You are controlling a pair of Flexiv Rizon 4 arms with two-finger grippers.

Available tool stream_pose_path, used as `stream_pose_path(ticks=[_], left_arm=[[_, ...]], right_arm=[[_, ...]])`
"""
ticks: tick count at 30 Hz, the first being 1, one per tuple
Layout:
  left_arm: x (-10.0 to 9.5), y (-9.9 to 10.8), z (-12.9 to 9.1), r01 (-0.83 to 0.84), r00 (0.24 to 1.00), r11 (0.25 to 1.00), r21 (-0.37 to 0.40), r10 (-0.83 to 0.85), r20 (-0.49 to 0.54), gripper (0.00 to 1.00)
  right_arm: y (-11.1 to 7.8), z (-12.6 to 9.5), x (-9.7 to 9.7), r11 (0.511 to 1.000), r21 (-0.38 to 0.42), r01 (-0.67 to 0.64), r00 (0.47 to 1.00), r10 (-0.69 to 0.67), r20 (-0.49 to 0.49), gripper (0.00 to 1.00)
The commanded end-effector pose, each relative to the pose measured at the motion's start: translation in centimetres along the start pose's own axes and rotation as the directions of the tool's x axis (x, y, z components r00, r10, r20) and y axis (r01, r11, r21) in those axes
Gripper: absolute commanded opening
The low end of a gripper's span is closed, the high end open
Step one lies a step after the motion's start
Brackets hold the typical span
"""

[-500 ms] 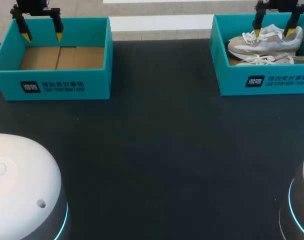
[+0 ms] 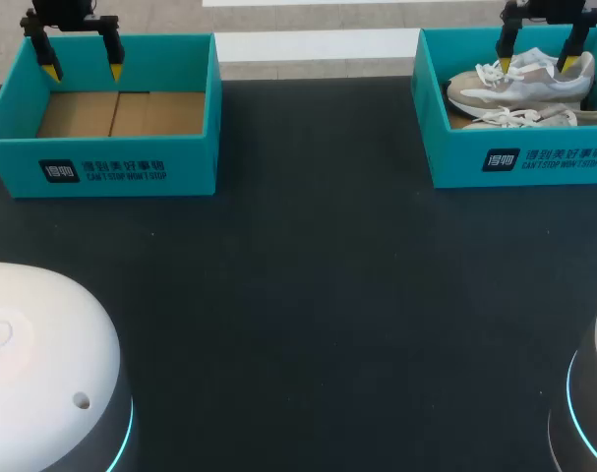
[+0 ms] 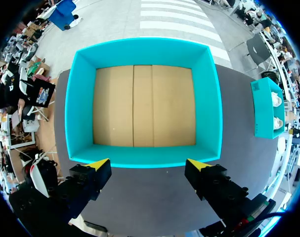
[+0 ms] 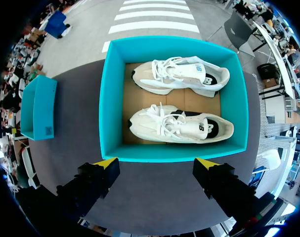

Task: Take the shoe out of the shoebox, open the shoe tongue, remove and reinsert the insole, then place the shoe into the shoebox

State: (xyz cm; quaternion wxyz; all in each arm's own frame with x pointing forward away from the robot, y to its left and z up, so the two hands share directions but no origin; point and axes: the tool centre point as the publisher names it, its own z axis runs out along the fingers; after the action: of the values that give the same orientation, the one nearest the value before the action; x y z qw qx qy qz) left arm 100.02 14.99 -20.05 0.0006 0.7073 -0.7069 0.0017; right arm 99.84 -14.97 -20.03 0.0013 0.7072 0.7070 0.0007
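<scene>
Two pale beige-and-white shoes lie side by side in the teal shoebox (image 2: 519, 162) at the table's far right, one (image 2: 519, 84) behind the other (image 2: 524, 117). My right gripper (image 2: 534, 65) hangs open above this box. In the right wrist view, the gripper (image 4: 155, 162) is over the box's near wall (image 4: 174, 152), with the nearer shoe (image 4: 182, 126) and the farther shoe (image 4: 182, 76) ahead of it. My left gripper (image 2: 83, 71) hangs open and holds nothing, over the second box.
A second teal box (image 2: 101, 167) at the far left holds only its bare cardboard floor (image 3: 142, 106); my left gripper (image 3: 149, 164) is above its near wall. Dark tabletop (image 2: 308, 295) stretches between the boxes. White arm bases (image 2: 42, 374) sit at the front corners.
</scene>
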Motion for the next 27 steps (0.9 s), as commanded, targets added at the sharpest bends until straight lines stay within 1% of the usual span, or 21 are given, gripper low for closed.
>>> stream_pose_path(ticks=[1,3,4,5,6,9,10,11,13,14,15,16,18,19,24,27], left_arm=[[0.0,0.0,0.0,0.0,1.0,1.0,-0.001,0.0,0.001,1.0],[0.0,0.0,0.0,0.0,1.0,1.0,-0.001,0.0,0.001,1.0],[0.0,0.0,0.0,0.0,1.0,1.0,-0.001,0.0,0.001,1.0],[0.0,0.0,0.0,0.0,1.0,1.0,-0.001,0.0,0.001,1.0],[0.0,0.0,0.0,0.0,1.0,1.0,-0.001,0.0,0.001,1.0],[0.0,0.0,0.0,0.0,1.0,1.0,-0.001,0.0,0.001,1.0],[0.0,0.0,0.0,0.0,1.0,1.0,-0.001,0.0,0.001,1.0],[0.0,0.0,0.0,0.0,1.0,1.0,-0.001,0.0,0.001,1.0],[0.0,0.0,0.0,0.0,1.0,1.0,-0.001,0.0,0.001,1.0],[0.0,0.0,0.0,0.0,1.0,1.0,-0.001,0.0,0.001,1.0],[0.0,0.0,0.0,0.0,1.0,1.0,-0.001,0.0,0.001,1.0],[0.0,0.0,0.0,0.0,1.0,1.0,-0.001,0.0,0.001,1.0],[0.0,0.0,0.0,0.0,1.0,1.0,-0.001,0.0,0.001,1.0],[0.0,0.0,0.0,0.0,1.0,1.0,-0.001,0.0,0.001,1.0],[0.0,0.0,0.0,0.0,1.0,1.0,-0.001,0.0,0.001,1.0],[0.0,0.0,0.0,0.0,1.0,1.0,-0.001,0.0,0.001,1.0]], right_arm=[[0.1,0.0,0.0,1.0,0.001,0.0,1.0,0.0,0.0,1.0],[0.1,0.0,0.0,1.0,0.001,0.0,1.0,0.0,0.0,1.0],[0.3,0.4,-0.5,1.0,-0.009,-0.014,0.998,0.015,0.057,1.0],[0.5,0.6,-1.2,0.999,-0.023,-0.034,0.999,0.035,0.037,1.0],[0.7,0.7,-2.1,0.997,-0.024,-0.069,0.997,0.069,-0.02,1.0],[1.0,0.6,-5.3,0.992,-0.082,-0.101,0.995,0.099,-0.021,1.0],[1.0,0.5,-6.3,0.99,-0.105,-0.09,0.996,0.088,-0.024,1.0],[1.1,0.5,-7.2,0.991,-0.1,-0.091,0.995,0.087,-0.042,1.0],[1.2,0.7,-8.9,0.99,-0.117,-0.081,0.997,0.081,-0.004,1.0],[1.3,1.0,-9.6,0.991,-0.109,-0.08,0.996,0.083,0.015,1.0],[1.3,1.2,-10.2,0.99,-0.123,-0.073,0.997,0.076,0.026,1.0],[1.3,1.5,-10.9,0.991,-0.116,-0.067,0.997,0.07,0.022,1.0],[1.5,2.2,-12.2,0.99,-0.12,-0.069,0.995,0.076,0.058,1.0],[1.6,2.5,-12.8,0.991,-0.116,-0.067,0.996,0.074,0.052,1.0],[2.2,4.7,-15.3,0.989,-0.118,-0.083,0.992,0.093,0.082,1.0],[2.4,6.2,-16.3,0.989,-0.123,-0.082,0.992,0.093,0.087,1.0]])
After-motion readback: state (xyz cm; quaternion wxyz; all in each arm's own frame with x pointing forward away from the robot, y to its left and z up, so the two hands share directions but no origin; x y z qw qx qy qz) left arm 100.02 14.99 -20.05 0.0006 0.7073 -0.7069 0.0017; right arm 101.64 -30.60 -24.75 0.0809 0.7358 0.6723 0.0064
